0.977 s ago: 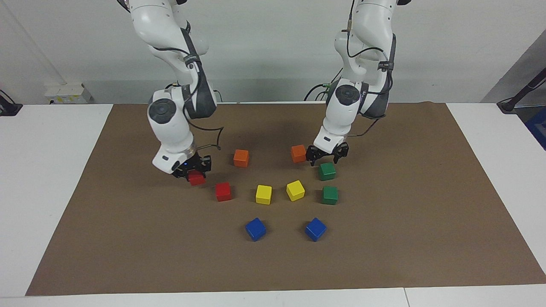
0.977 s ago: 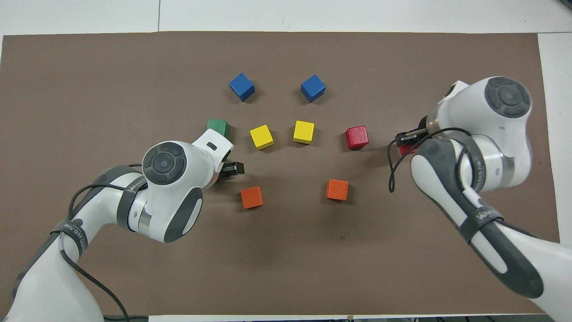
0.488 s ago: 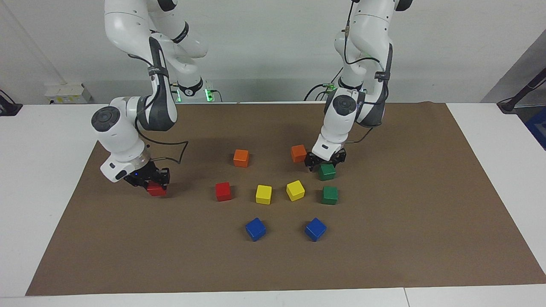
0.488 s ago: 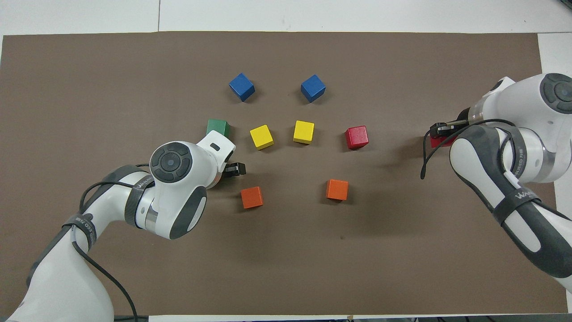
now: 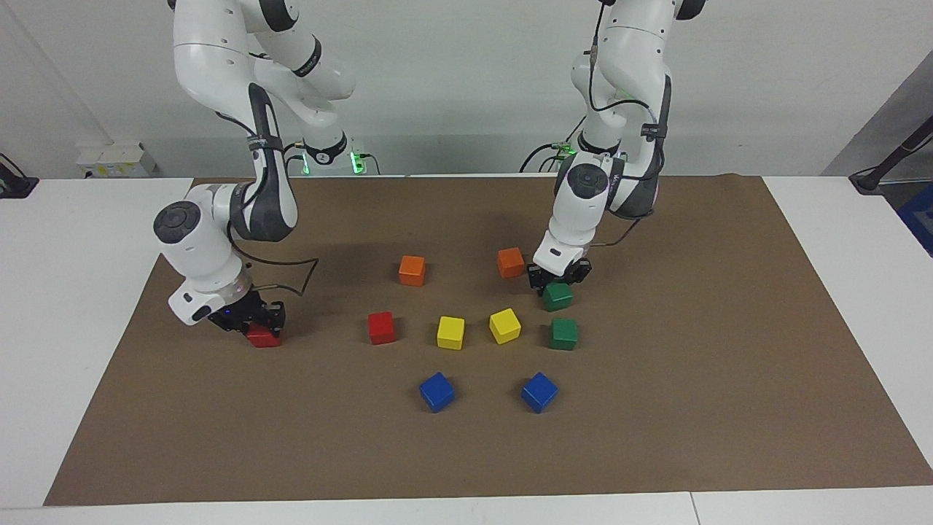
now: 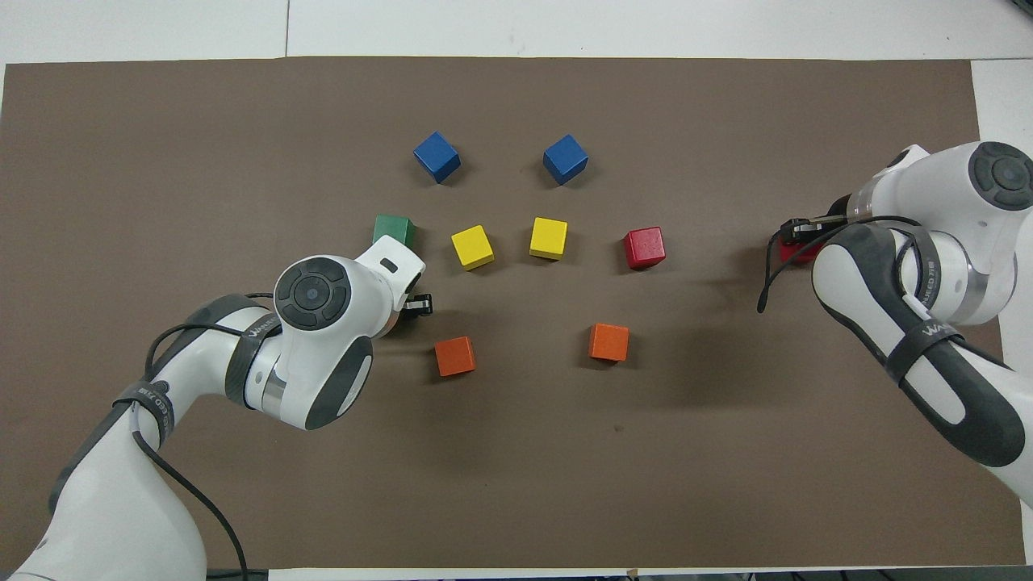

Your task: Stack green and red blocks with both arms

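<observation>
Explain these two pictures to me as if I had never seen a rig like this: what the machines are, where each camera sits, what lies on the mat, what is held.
These are two white robot arms, each ending in a small black two-finger gripper. One picture faces the robots from across the table; the other looks down from above their own end, so the sides swap between them.

On the brown mat lie small cubes: two blue, two yellow, two orange, a free red cube and a free green cube.

The right gripper is shut on a second red cube near the right arm's end of the mat. The left gripper is shut on a second green cube beside an orange one.
</observation>
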Available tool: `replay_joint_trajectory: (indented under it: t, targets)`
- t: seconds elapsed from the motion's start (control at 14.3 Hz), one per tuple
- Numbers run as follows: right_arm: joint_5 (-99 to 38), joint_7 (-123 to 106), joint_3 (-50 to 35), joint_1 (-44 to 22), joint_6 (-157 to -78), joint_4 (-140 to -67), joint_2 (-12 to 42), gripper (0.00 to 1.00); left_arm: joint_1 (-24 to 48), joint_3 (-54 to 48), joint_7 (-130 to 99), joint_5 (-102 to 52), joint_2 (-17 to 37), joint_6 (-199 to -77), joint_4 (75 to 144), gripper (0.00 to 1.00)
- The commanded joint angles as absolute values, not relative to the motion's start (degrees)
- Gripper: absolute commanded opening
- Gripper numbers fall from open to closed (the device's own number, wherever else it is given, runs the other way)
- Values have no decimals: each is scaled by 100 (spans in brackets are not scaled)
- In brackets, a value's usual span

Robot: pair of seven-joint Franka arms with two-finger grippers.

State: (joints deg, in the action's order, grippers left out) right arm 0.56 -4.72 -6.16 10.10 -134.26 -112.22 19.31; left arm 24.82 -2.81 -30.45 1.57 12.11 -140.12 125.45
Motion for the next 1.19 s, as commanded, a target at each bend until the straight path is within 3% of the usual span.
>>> replay_joint_trajectory:
  t: [0.0, 0.07, 0.28, 0.42, 0.7, 0.98, 1.12]
  targets:
    - [132, -589, -686, 1081, -13579, -11224, 1978, 62, 2505, -211, -3067, 325, 1239, -14071, 12525, 0]
    - [132, -606, -686, 1090, -13570, -11215, 1978, 100, 2496, -202, -3050, 325, 1196, -14036, 12490, 0]
    - [132, -650, -686, 1081, -13387, -11180, 1908, 100, 2102, -211, -2901, 325, 863, -13152, 12043, 0]
    - [132, -642, -686, 1011, -12861, -10979, 1724, 100, 1760, -228, -2725, 282, 547, -12641, 11822, 0]
    - [132, -581, -686, 687, -11086, -9496, 1775, 100, 768, -211, -1403, 36, -34, -11989, 11821, 0]
    - [114, 136, -703, -173, -11258, -9316, 1898, 100, -586, -202, 751, -26, -176, -11891, 12031, 0]
    - [123, 815, -694, -674, -11591, -9386, 1942, 100, -895, -193, 1351, -26, -106, -12040, 12163, 0]
